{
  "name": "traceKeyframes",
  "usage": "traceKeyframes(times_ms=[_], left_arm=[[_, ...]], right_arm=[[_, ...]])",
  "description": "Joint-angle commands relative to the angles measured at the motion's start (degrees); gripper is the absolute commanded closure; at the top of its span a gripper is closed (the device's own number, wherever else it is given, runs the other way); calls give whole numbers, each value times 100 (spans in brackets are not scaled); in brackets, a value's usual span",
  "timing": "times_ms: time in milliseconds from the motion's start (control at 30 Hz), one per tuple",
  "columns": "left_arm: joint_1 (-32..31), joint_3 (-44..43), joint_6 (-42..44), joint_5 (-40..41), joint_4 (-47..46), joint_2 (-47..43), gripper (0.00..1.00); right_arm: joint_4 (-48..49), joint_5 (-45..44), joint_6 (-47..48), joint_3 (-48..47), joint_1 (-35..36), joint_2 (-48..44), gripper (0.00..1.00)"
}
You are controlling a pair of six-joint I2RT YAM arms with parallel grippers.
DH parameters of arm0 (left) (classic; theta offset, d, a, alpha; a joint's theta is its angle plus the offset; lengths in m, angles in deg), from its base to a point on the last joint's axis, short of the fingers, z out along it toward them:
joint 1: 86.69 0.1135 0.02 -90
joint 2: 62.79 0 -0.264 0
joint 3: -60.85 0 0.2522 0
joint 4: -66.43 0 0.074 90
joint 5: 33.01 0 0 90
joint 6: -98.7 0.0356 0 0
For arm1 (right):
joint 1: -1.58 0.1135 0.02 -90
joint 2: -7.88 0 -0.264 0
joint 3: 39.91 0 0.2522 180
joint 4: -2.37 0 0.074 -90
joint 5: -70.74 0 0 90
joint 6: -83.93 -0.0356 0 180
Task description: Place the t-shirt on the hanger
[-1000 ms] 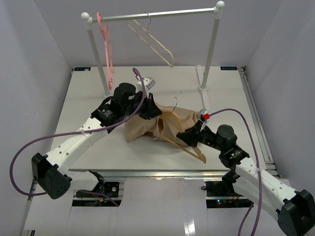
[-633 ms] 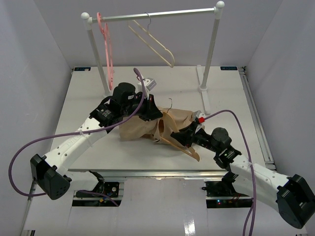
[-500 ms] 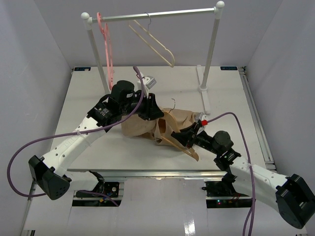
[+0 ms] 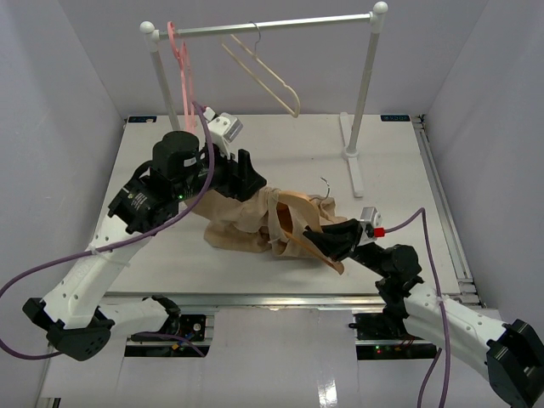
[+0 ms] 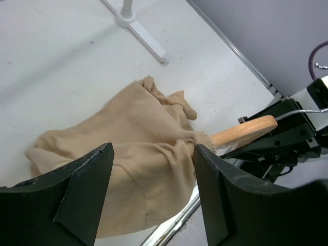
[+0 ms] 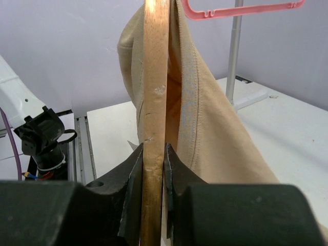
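Note:
The tan t-shirt hangs bunched over the table's near middle, partly pulled over the wooden hanger, whose metal hook points toward the far side. My right gripper is shut on one hanger arm, with the shirt draped over the hanger beside it. My left gripper is open, with nothing between its jaws, over the shirt's far left part. In the left wrist view the left gripper frames the shirt, and the hanger's bare end sticks out of the cloth.
A white clothes rack stands at the back, with a pink hanger and a cream hanger on its rail. Its right foot reaches toward the shirt. The pink hanger and a rack pole show in the right wrist view.

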Motion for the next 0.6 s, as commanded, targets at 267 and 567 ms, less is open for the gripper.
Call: traceKeyframes(times_ms=[267, 567], left_arm=[[3, -688, 2269, -71, 946, -144, 32], [3, -232, 4778, -2703, 1532, -521, 39]], right_arm=[[817, 74, -148, 497, 34, -738, 92], [-355, 450, 13, 42, 34, -940, 92]])
